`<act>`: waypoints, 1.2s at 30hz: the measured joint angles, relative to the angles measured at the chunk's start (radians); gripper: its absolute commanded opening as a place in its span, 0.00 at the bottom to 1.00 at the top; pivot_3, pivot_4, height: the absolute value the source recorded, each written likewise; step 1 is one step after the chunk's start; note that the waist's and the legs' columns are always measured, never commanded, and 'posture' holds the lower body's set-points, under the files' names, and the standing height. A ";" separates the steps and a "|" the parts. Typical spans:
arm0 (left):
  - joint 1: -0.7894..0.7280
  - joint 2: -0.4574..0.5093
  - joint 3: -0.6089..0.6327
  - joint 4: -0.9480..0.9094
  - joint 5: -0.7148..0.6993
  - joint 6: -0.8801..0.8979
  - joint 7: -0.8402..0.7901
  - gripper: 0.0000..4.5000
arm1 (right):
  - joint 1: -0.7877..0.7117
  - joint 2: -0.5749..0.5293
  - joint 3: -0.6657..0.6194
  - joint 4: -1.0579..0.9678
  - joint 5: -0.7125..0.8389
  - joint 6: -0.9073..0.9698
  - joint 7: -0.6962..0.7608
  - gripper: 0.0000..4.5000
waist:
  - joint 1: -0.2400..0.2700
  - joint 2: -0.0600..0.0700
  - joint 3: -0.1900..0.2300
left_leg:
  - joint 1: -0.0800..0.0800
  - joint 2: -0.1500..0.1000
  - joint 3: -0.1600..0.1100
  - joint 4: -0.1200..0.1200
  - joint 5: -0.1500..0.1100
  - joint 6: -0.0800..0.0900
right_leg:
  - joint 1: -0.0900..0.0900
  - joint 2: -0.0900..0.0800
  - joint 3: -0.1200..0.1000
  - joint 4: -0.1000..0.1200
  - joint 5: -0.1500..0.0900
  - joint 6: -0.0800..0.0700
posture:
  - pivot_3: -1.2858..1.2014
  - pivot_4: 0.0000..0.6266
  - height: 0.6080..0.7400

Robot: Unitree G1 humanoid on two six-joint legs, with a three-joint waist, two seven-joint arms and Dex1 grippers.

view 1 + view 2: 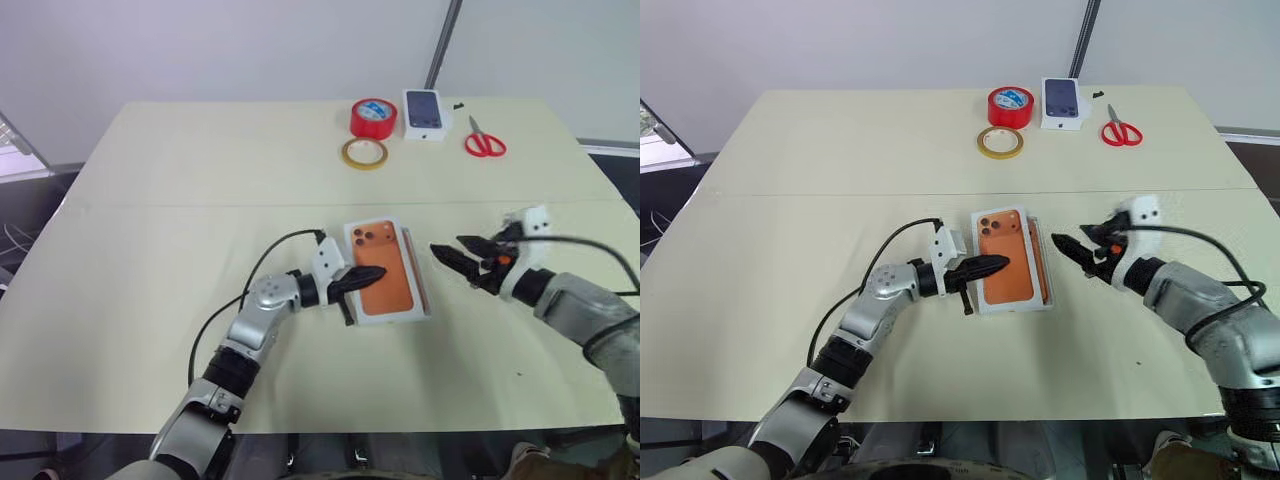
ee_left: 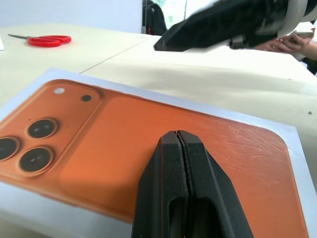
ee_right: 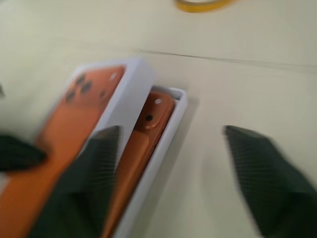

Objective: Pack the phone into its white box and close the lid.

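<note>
Pressing my shut left gripper (image 1: 372, 273) on the skewed lid (image 1: 392, 290); right gripper (image 1: 462, 256) spread beside—it may jam crooked over the phone (image 3: 141, 148).

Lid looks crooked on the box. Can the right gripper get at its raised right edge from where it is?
Probably yes. The right gripper hangs open just off the lid, with bare table between them. The shut left gripper rests on the lid's top from the opposite side.

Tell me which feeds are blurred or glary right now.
Right wrist view: smeared, the white lid printed with an orange phone and slim orange phone soft-edged. Left wrist view: crisp, soft sheen on the lid. Head views: evenly lit, no glare.
</note>
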 measured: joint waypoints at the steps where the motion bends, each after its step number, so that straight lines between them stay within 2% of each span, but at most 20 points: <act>1: -0.002 0.007 0.000 0.001 0.000 -0.001 -0.003 0.00 | -0.001 0.002 0.023 0.001 -0.059 -0.032 0.012 0.36 | 0.002 0.000 0.000 | 0.000 0.000 0.000 0.000 0.000 0.000 | 0.000 0.000 0.000 0.000 0.000 0.000 | 0.52 0.24 1.00; 4: -0.008 0.037 0.005 -0.001 0.000 0.000 -0.008 0.00 | -0.016 0.031 0.071 0.014 -0.202 -0.111 0.040 0.01 | 0.005 0.000 0.000 | 0.000 0.000 0.000 0.000 0.000 0.000 | 0.000 0.000 0.000 0.000 0.000 0.000 | 0.52 0.24 1.00; 10: 0.005 0.124 0.043 -0.050 -0.003 0.028 -0.004 0.00 | -0.018 0.077 0.146 0.023 -0.383 -0.219 0.129 0.01 | 0.007 0.000 0.000 | 0.000 0.000 0.000 0.000 0.000 0.000 | 0.000 -0.001 0.000 0.000 0.000 0.000 | 0.52 0.24 1.00; 13: 0.014 0.144 0.044 -0.042 -0.001 0.042 0.004 0.00 | -0.019 0.095 0.140 0.053 -0.434 -0.230 0.133 0.01 | 0.008 0.000 0.000 | 0.000 0.000 0.000 0.000 0.000 0.000 | 0.000 -0.001 0.000 0.000 0.000 0.000 | 0.52 0.24 1.00; 25: -0.047 0.108 0.002 0.075 0.084 0.020 0.021 0.00 | -0.007 0.118 0.106 0.072 -0.520 -0.228 0.160 0.01 | 0.005 0.000 0.000 | 0.000 -0.001 0.000 0.000 0.000 0.000 | 0.000 -0.001 0.000 0.000 0.000 0.000 | 0.52 0.24 1.00; 36: -0.076 0.050 0.026 0.108 0.083 0.009 0.035 0.00 | -0.005 0.148 0.085 0.042 -0.580 -0.221 0.166 0.01 | 0.007 0.000 0.000 | 0.000 -0.001 0.000 0.001 0.000 0.000 | 0.000 -0.001 0.000 0.000 0.000 0.000 | 0.52 0.24 1.00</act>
